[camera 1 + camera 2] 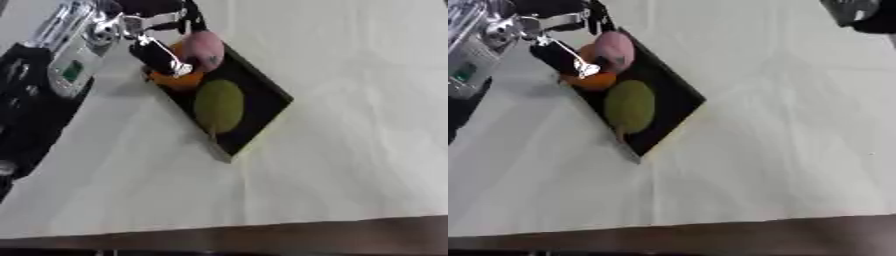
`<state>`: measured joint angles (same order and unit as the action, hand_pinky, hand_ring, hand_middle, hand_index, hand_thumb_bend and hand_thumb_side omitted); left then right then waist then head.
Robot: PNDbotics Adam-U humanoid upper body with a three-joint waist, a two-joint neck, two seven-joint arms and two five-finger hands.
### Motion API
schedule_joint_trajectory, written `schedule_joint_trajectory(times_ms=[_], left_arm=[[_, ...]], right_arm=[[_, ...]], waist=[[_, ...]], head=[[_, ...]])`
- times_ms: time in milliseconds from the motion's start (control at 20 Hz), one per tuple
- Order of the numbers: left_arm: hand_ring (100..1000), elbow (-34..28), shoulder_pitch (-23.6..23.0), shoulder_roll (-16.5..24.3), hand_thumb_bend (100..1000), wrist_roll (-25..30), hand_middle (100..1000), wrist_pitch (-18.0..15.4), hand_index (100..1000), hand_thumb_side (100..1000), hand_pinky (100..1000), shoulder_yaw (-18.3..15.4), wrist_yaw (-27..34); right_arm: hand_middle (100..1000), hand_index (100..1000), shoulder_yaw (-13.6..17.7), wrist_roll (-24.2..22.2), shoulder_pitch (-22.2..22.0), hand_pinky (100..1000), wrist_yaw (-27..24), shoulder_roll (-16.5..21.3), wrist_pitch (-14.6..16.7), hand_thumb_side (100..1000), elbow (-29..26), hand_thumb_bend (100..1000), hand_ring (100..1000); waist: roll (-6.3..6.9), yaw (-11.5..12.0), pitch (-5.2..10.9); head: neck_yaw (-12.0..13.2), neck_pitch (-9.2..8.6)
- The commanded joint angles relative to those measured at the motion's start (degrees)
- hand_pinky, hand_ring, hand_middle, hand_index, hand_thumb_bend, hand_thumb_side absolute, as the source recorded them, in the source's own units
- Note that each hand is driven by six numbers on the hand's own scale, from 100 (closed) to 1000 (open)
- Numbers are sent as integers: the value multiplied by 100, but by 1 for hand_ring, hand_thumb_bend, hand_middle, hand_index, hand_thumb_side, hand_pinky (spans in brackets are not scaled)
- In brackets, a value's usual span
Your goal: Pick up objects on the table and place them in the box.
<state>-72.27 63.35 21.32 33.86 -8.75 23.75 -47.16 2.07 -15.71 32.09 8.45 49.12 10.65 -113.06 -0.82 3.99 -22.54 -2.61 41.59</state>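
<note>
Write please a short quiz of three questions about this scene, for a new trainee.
1. True or false: the green fruit lies inside the black box.
2. Which hand is over the box? A) left hand B) right hand
3. Fill in: beside the orange fruit lies a ____ fruit.

Key: 1 true; 2 A; 3 pink.

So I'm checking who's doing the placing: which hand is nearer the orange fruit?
Left. The left hand is right over the orange fruit in the box; the right hand sits far off at the upper right corner.
</note>
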Motion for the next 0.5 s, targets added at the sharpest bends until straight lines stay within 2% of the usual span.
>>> schedule_joint_trajectory(times_ms=[50, 400, 500], left_arm=[[742, 77, 140, -17, 341, -121, 744, -98, 843, 381, 735, -87, -140], [788, -175, 128, 20, 413, -136, 800, -201, 894, 332, 774, -141, -79], [789, -274, 121, 40, 409, -130, 801, -195, 894, 323, 774, -172, -43]], right_arm=[[652, 777, 60, -15, 60, 900, -13, 110, 5, 186, -72, 100, 763], [652, 777, 66, -17, 23, 900, -8, 109, 6, 189, -50, 100, 763], [652, 777, 68, -15, 15, 900, -10, 108, 7, 187, -49, 100, 763]], waist=[[-4, -8, 119], [10, 4, 136], [11, 6, 149]], head=[[17, 24], [-1, 17], [-2, 15]])
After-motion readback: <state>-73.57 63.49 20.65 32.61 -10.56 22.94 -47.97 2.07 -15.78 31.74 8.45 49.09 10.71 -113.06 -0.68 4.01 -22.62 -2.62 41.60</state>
